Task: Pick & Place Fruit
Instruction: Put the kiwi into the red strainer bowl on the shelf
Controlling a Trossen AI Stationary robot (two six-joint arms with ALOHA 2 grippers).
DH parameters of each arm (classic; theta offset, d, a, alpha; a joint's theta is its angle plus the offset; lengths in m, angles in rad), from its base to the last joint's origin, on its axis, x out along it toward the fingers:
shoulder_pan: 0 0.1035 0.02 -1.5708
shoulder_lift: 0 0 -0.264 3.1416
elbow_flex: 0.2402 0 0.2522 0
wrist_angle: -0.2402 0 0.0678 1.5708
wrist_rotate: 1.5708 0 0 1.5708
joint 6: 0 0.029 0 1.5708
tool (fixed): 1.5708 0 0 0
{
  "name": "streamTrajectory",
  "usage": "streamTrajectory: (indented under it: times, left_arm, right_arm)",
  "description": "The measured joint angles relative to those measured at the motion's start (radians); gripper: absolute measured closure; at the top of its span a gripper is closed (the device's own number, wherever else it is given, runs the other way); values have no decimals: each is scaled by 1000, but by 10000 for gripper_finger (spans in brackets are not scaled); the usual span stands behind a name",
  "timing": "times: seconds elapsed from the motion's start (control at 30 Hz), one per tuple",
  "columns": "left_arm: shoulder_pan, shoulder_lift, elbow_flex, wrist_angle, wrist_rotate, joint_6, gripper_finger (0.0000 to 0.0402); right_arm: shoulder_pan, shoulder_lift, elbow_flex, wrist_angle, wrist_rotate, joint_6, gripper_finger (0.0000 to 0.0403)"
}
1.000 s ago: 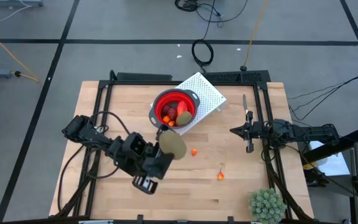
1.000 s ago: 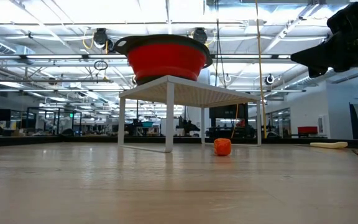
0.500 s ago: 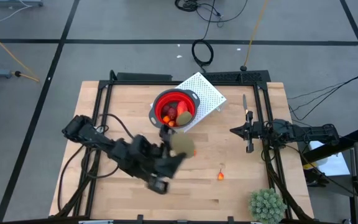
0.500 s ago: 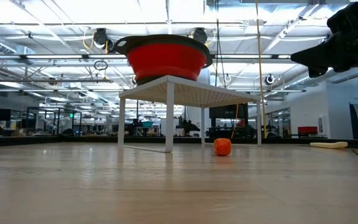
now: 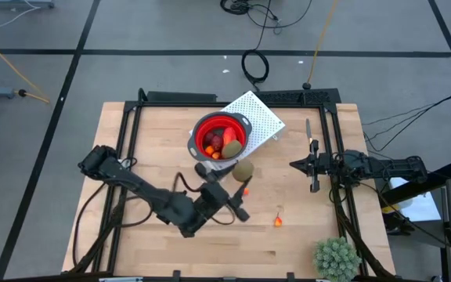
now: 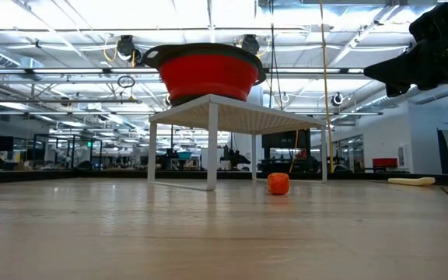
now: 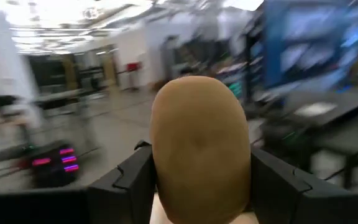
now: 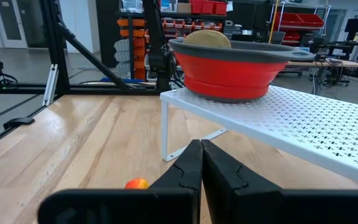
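Carrying a brown oval fruit [image 5: 243, 171] pinched in its fingers just below the red bowl [image 5: 218, 135] at frame centre, the left gripper [image 5: 239, 175] apparently needs only to move across over the bowl and lower before letting go, while the right gripper [image 5: 297, 164] waits pressed together at right.

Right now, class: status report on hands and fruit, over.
Left hand holding brown fruit beside bowl. Right hand shut, idle. Two orange bits on table.

I see one brown-green oval fruit [image 5: 243, 170] lifted off the worktop, clamped between the left tool [image 5: 237, 175] fingers. Two small orange pieces [image 5: 277, 221] lie on the bare wood, well apart. Red and brown pieces [image 5: 221, 146] sit piled in the red bowl [image 5: 200, 130].
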Motion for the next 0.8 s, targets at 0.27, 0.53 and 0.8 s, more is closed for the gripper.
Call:
streamTrajectory:
  times: [0.27,0.53,0.8]
  left_arm:
    - [19,0,0,-86,-303,268,199]
    - [79,0,0,-61,-347,557,199]
    - [184,-42,-1,-74,-348,580,199]
  right_arm:
    - [0,0,0,0,0,0,403]
    - [0,0,0,0,0,-1,403]
    - [0,0,0,0,3,-3,403]
